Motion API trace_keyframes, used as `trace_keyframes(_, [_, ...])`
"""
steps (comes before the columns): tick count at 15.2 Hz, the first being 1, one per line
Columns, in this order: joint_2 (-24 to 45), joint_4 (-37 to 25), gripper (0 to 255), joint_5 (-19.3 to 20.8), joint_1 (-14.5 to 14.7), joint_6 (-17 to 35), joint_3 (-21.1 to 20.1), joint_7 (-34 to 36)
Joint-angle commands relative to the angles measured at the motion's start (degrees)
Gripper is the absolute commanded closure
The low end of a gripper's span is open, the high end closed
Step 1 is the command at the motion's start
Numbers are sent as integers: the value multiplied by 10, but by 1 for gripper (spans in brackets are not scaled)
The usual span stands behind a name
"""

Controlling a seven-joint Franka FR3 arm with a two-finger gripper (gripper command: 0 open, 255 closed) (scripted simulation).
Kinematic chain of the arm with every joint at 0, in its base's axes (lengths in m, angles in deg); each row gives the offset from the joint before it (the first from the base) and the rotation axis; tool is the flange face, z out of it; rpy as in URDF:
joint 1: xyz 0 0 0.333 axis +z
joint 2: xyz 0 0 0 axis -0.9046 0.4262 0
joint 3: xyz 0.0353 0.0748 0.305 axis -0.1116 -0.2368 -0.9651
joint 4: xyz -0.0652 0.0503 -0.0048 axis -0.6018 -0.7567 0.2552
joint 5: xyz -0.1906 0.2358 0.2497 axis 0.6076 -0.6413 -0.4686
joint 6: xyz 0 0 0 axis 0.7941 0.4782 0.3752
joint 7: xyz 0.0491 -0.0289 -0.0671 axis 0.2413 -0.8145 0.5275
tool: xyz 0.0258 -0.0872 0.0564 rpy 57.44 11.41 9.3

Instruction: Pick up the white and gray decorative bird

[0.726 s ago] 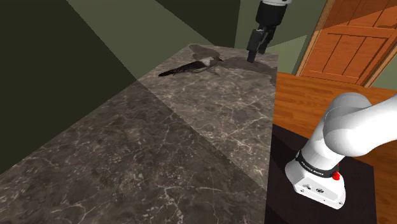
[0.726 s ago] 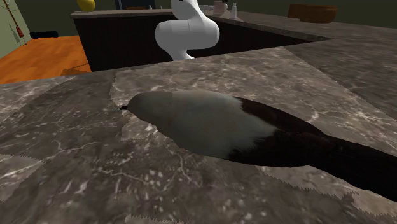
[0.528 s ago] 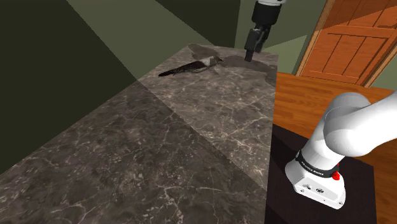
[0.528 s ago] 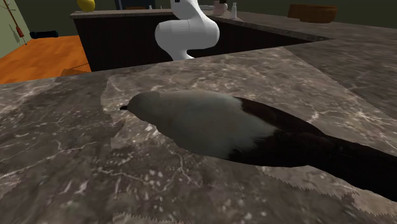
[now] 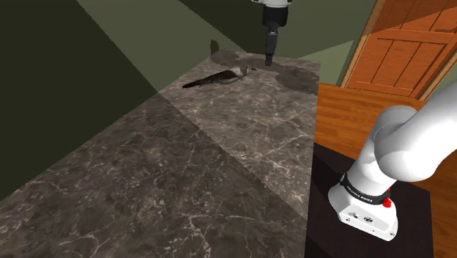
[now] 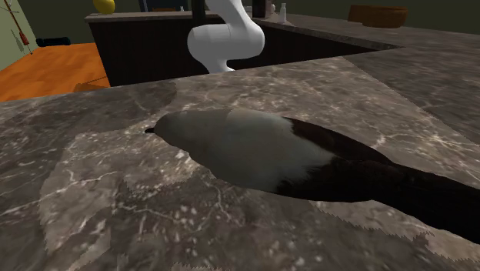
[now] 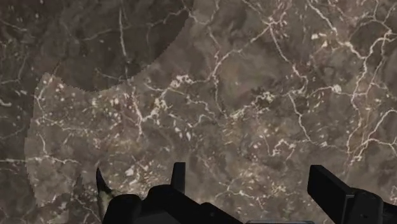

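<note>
Far end of the desk (image 5: 220, 168), and there is the bird (image 6: 238, 146), lying low on the dark veined top. It has a pale grey-white body up front and a long dark tail (image 6: 385, 181) behind. In the shoulder view the tail runs off to the left and the head points right, straight toward the gripper (image 5: 269, 62). The gripper hangs above the desk just beside that head end, clear of the bird and touching nothing. Down the wrist view, the two black fingers (image 7: 331, 188) stand wide apart with only bare desk between them, so nothing is held. A small dark point, which I take for the beak (image 7: 100, 181), peeks in just outside one finger. So the bird sits off to the side of the gripper, not in the gap between the fingers. As for handling, it looks like a hard, smooth ornament, probably light and stiff rather than soft. Its rounded flanks could squirt out of a loose pinch. The thin tail and the beak look like the fragile bits, so leave them alone. The place to take hold, I'd say, is across the plump middle of the body, just ahead of where pale meets dark. That means one finger on each flank, reaching right down to the desk because the bird lies so flat.
</note>
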Motion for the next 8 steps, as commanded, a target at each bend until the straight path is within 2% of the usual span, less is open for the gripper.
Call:
trace_keyframes(1, [53, -42, 0, 0, 11, -2, 16, -70])
trace_keyframes(8, [241, -216, 0, -18, 34, -29, 31, -280])
